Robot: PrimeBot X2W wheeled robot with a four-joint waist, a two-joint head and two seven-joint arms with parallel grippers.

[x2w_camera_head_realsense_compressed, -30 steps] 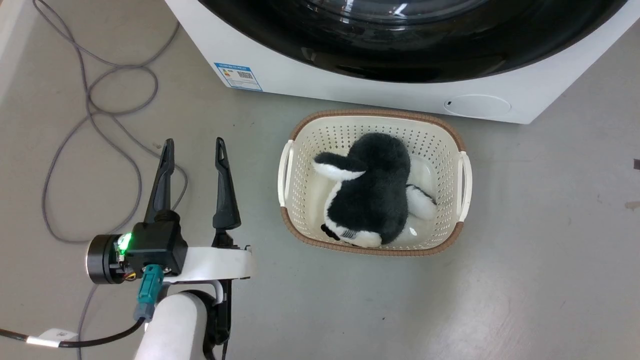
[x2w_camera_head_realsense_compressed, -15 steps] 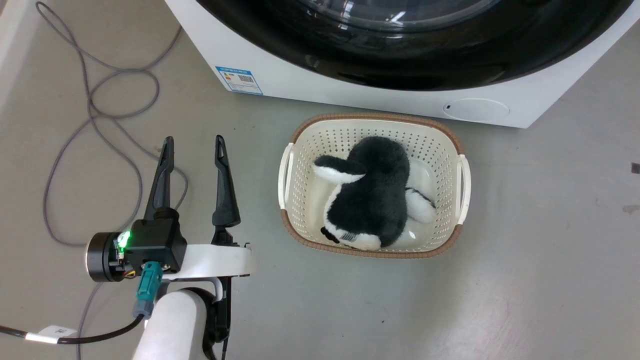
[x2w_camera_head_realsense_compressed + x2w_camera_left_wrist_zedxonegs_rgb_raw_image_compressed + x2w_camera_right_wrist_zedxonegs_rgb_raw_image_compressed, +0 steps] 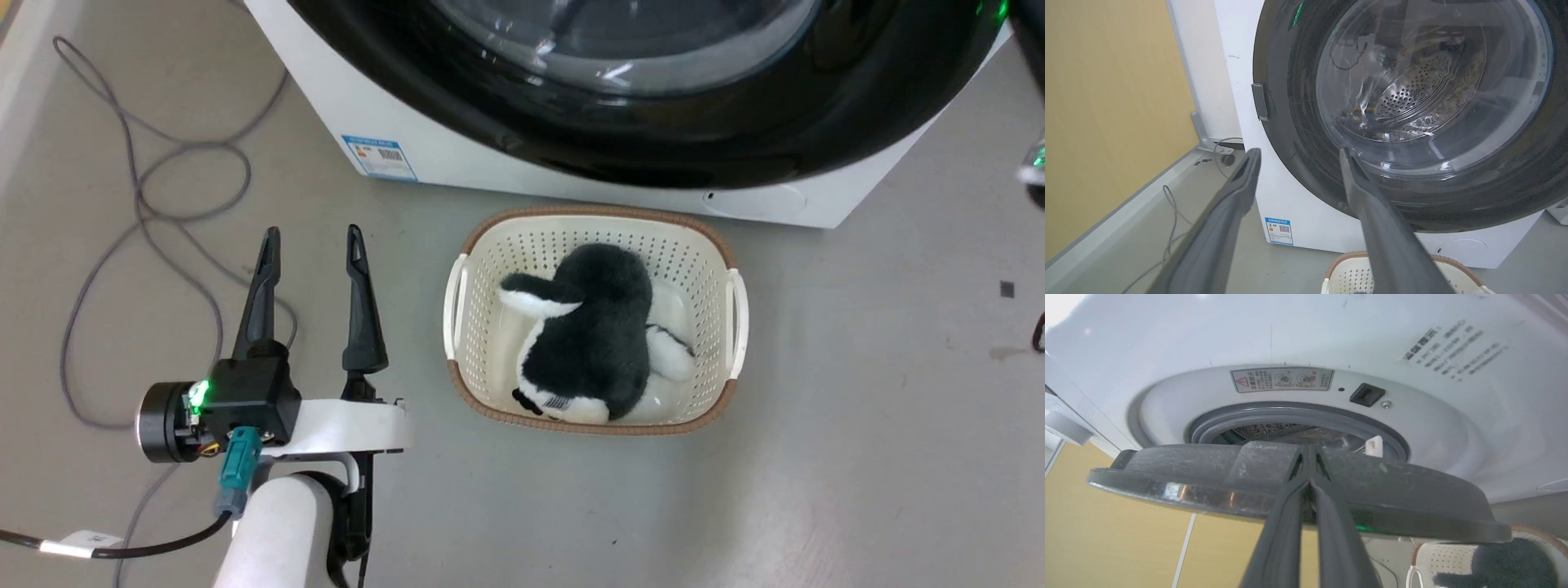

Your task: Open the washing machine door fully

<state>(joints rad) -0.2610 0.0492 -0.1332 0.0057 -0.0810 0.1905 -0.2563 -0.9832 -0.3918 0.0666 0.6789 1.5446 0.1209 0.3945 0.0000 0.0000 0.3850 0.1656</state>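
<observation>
The washing machine (image 3: 490,155) stands at the top of the head view, white front toward the robot, with the washing machine door (image 3: 653,143) hanging out over that front as a glossy black disc and covering part of the round cap (image 3: 759,202) low on the right; the blue label (image 3: 378,157) sits low on the left. In the right wrist view the door (image 3: 1392,490) shows edge-on, a long flat slab running side to side across the view and dipping a little at the right; its dark grey inner side faces the machine's (image 3: 1331,330) opening, and a gap separates the two, through which the grey rubber ring (image 3: 1290,416) shows, so the door stands ajar and not fully open. The right gripper (image 3: 1308,451) has its fingers drawn fully together on the door's rim. In the left wrist view the door's (image 3: 1298,122) glossy face points outward toward the camera, its clear glass bowl (image 3: 1433,81) sinking inward with the perforated drum (image 3: 1412,90) seen through it. The left gripper (image 3: 311,235) hovers over the floor at the lower left, fingers spread wide, gripping nothing, well apart from the door. A basket (image 3: 592,212) holding a black and white plush toy (image 3: 592,327) sits on the floor just in front of the machine; a grey cable (image 3: 249,171) loops at the left.
</observation>
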